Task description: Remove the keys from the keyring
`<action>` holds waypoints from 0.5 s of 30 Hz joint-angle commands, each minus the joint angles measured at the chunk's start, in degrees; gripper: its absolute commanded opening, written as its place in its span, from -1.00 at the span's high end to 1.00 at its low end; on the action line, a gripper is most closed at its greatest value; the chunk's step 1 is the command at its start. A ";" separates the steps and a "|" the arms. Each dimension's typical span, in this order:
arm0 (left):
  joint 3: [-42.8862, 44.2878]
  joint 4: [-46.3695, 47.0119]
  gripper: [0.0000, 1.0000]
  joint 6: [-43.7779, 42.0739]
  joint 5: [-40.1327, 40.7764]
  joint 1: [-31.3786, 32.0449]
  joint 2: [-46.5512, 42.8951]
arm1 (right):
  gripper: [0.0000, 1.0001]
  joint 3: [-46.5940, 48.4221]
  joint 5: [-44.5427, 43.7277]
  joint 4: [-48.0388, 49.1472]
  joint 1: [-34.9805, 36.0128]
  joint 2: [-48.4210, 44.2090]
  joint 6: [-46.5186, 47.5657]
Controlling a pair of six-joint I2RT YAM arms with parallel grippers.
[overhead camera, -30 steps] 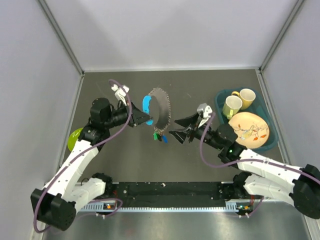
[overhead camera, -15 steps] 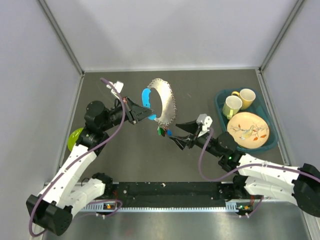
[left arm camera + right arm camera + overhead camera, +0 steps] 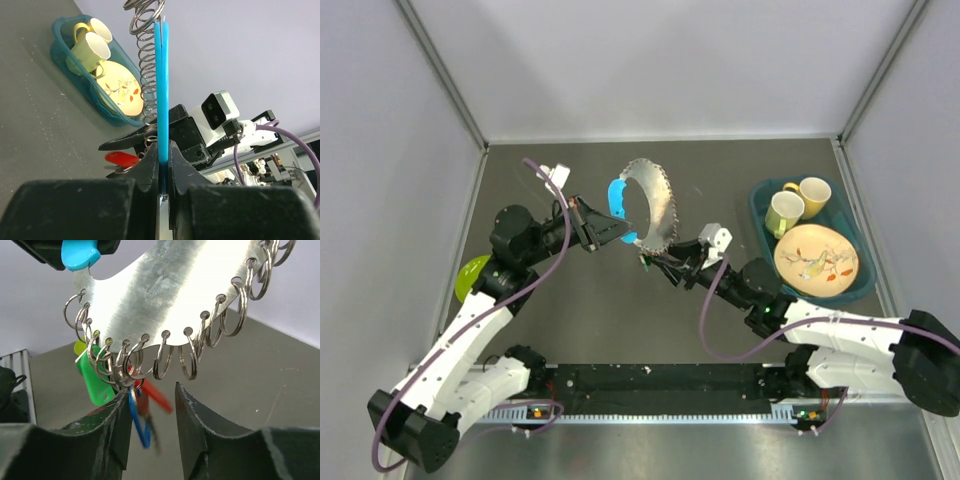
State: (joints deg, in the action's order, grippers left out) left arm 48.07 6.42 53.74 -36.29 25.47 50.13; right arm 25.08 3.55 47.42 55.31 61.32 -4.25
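My left gripper [image 3: 608, 231] is shut on the curved bright-blue tab [image 3: 616, 198] and holds the keyring in the air. In the left wrist view the tab [image 3: 161, 85] stands edge-on between the shut jaws [image 3: 163, 156]. The silvery toothed strap [image 3: 657, 207] arcs from the tab, its edge lined with small metal rings [image 3: 165, 360]. The keys [image 3: 645, 262] hang from the rings at its lower end: a green one [image 3: 95, 378], a red one [image 3: 159, 396] and a blue one [image 3: 140, 423]. My right gripper [image 3: 660, 266] is open, and its jaws [image 3: 150, 393] flank the hanging red and blue keys.
A teal tray [image 3: 857, 287] at the right holds two mugs [image 3: 786, 212] and a patterned plate [image 3: 816, 258]. A lime-green round dish [image 3: 469, 277] lies at the left behind my left arm. The grey side walls stand close on both sides.
My right gripper has moved slightly left until its open jaws are around the keys. My left gripper has shifted the tab and strap slightly up and to the right.
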 commanded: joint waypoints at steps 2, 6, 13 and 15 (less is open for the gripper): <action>4.04 4.75 1.00 0.85 0.96 0.45 -2.22 | 0.34 1.73 -5.40 2.33 1.73 -0.23 2.93; 4.57 2.20 1.00 -1.35 2.28 0.45 -2.67 | 0.21 0.41 -7.24 1.89 2.08 -1.29 2.85; 3.61 2.37 1.00 -0.56 2.45 0.63 -3.02 | 0.14 -0.03 -8.21 1.97 2.61 -1.99 3.37; 3.61 2.29 1.00 -0.65 2.54 0.72 -3.02 | 0.13 0.41 -9.34 2.15 3.49 -1.56 3.90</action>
State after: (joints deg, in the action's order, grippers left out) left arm 49.52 5.10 53.34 -34.59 25.71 48.58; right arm 25.08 -3.55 47.44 56.95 60.51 -1.74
